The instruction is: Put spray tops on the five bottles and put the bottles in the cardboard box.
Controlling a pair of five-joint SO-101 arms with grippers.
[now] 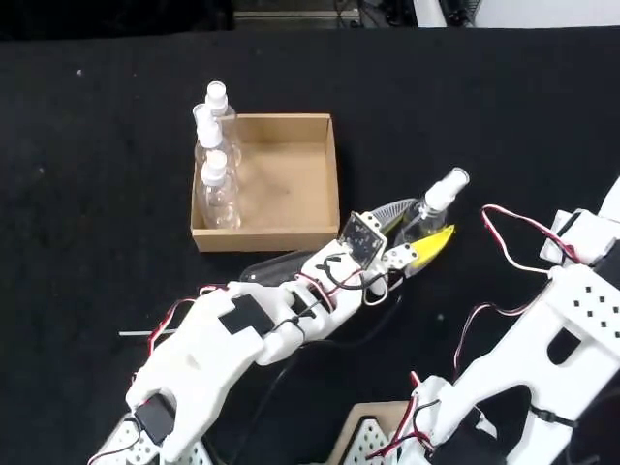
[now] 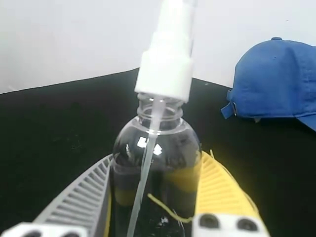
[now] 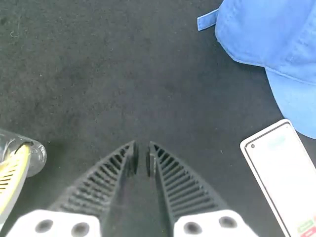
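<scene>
3 spray-topped bottles (image 1: 218, 184) stood in cardboard box (image 1: 266, 237), upper left | left gripper (image 1: 426, 223) grasped 4th bottle (image 2: 155, 148), spray top (image 2: 165, 64) seemingly loose | right gripper (image 3: 140, 158) closed, empty | 2 bottles remained unboxed

No words, numbers or signs can be read anywhere. The phone (image 3: 284, 185), just beside the blue cap (image 3: 266, 39), has faint marks on its pale screen and small coloured marks at its near end, all too small to make out. The little circuit board (image 1: 362, 235) on one arm's wrist carries tiny markings that are also too small to read.
</scene>
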